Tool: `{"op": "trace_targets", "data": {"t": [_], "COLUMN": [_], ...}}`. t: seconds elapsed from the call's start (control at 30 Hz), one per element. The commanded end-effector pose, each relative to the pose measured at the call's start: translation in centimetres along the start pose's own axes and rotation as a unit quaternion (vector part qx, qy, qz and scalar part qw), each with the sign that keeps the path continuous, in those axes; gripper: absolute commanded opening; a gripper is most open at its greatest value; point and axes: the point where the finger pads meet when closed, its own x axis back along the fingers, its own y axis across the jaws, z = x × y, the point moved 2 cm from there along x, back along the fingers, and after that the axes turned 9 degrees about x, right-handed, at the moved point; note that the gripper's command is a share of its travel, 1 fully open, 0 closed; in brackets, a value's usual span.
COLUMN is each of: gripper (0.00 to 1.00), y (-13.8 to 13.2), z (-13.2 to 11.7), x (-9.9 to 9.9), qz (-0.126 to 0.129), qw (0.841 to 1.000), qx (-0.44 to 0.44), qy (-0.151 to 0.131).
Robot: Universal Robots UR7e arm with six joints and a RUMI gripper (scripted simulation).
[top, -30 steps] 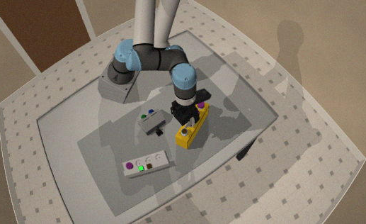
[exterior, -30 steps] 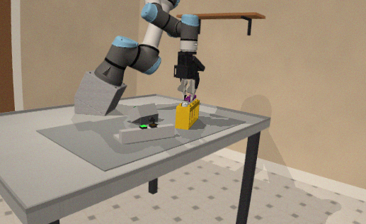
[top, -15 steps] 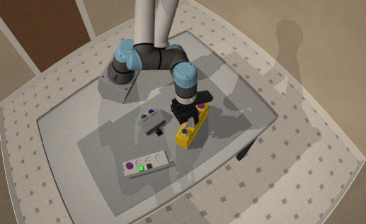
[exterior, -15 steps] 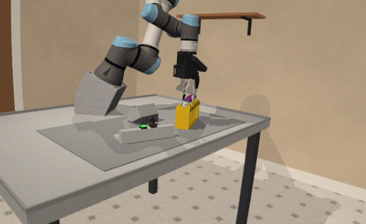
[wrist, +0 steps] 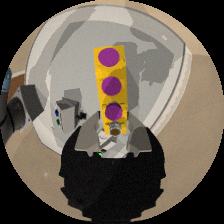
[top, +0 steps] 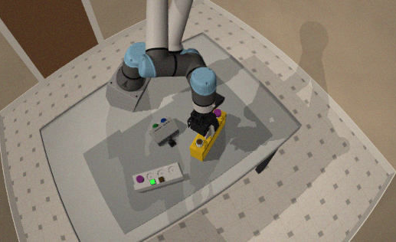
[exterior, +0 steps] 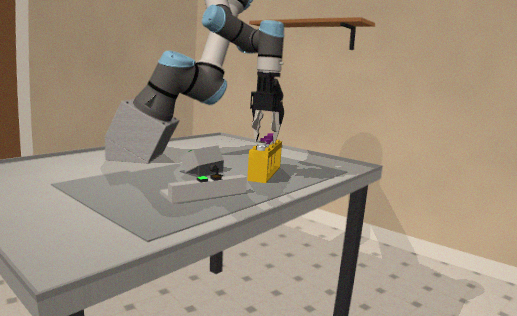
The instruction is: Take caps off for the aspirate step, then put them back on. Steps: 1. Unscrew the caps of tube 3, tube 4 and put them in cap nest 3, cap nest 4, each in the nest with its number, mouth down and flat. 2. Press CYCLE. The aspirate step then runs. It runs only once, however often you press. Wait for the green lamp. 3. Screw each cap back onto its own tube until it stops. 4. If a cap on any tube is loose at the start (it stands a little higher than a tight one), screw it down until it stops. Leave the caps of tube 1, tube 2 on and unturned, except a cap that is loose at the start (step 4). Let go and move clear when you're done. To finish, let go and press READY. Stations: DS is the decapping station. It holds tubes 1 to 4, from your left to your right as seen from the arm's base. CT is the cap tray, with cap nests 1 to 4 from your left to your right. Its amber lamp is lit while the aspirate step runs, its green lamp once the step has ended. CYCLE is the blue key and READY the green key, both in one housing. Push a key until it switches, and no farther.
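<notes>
The yellow station DS point(top: 198, 155) point(exterior: 257, 167) point(wrist: 100, 75) holds purple caps on tube 1 point(top: 217, 112) point(wrist: 108, 57), tube 2 point(wrist: 111, 86) and tube 3 point(wrist: 113, 110). Tube 4 point(top: 199, 142) point(exterior: 261, 147) point(wrist: 115, 130) is uncapped. My gripper point(exterior: 268, 139) point(wrist: 113, 111) is partly open, pointing down, its fingertips on either side of tube 3's cap. Whether that cap is tight cannot be told. In tray CT point(top: 144, 186) point(exterior: 208, 191), one purple cap point(top: 139, 178) lies in nest 4; the other nests are empty. The green lamp point(top: 152, 181) point(exterior: 202, 178) is lit, the amber lamp point(top: 161, 179) dark.
The grey key housing point(top: 165, 132) point(exterior: 203, 161) point(wrist: 68, 114) stands between the arm's base and CT, with the blue CYCLE key point(top: 163, 120) and green READY key point(top: 155, 125) on top. A small black part point(top: 171, 142) sticks out beside it.
</notes>
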Motion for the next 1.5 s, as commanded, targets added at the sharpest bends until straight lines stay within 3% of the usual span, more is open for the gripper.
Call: {"op": "trace_targets", "data": {"t": [0.0, 0.13, 0.23, 0.3, 0.5, 0.53, 1.0, 1.23, 1.47], "gripper": [0.35, 0.35, 0.35, 0.35, 0.35, 0.00, 0.00, 0.00, 0.00], "y": [0.02, 0.02, 0.01, 0.01, 0.02, 0.01, 0.02, 0.01, 0.01], "z": [-0.03, -0.03, -0.03, -0.03, -0.03, -0.03, -0.03, -0.03, -0.03], "x": [0.03, 0.03, 0.03, 0.03, 0.03, 0.03, 0.03, 0.01, -0.02], "qz": [-0.004, -0.005, -0.005, -0.005, -0.005, -0.005, -0.005, -0.004, -0.003], "qw": [0.993, 0.971, 0.971, 0.953, 0.953, 0.953, 0.953, 0.991, 1.000], "qx": [0.116, 0.239, 0.239, 0.302, 0.302, 0.302, 0.301, 0.131, 0.007], "qy": [0.007, 0.007, 0.007, 0.007, 0.007, 0.007, 0.006, 0.007, 0.008]}}
